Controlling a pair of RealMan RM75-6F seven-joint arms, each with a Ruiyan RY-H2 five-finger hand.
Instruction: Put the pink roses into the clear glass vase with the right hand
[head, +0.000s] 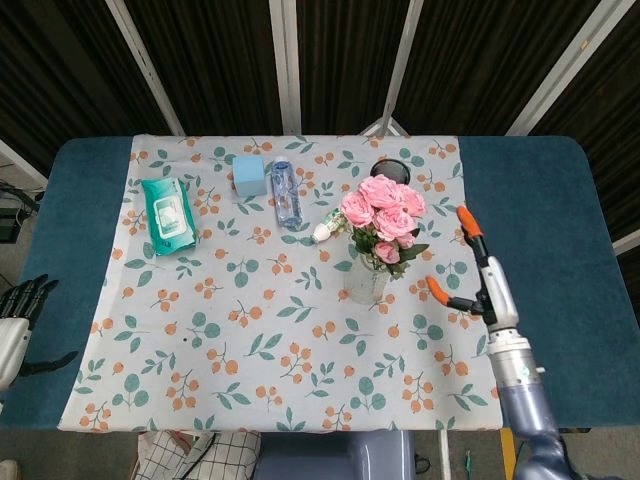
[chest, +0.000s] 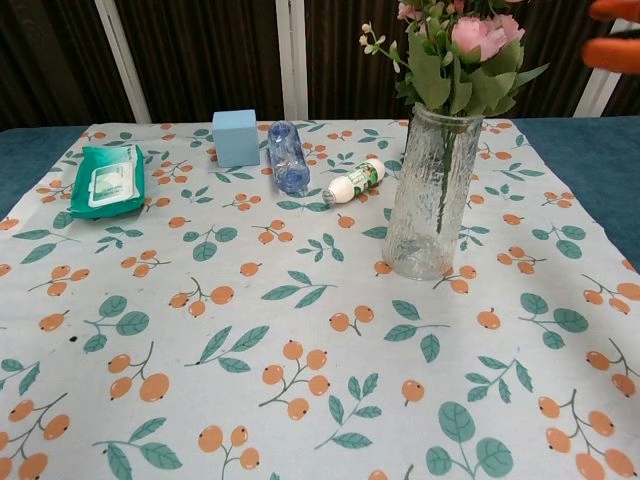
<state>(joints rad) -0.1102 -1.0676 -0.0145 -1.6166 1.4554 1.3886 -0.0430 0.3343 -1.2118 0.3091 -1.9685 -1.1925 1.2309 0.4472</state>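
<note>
The pink roses (head: 383, 212) stand in the clear glass vase (chest: 429, 197), stems down inside the glass, blooms and leaves spilling over the rim. The vase sits upright on the table (head: 540, 200), on its floral cloth (head: 250, 330). At the vase's 4 o'clock in the head view the right hand (head: 468, 272) hangs apart from it, orange-tipped fingers spread, holding nothing. The left hand (head: 20, 310) rests off the table's left edge; its fingers are dark and I cannot tell how they lie. At the vase's 10 o'clock lie a small white bottle (chest: 354, 181), a clear water bottle (chest: 288, 157) on its side, a blue box (chest: 236, 137) and a green wipes pack (chest: 105, 178).
</note>
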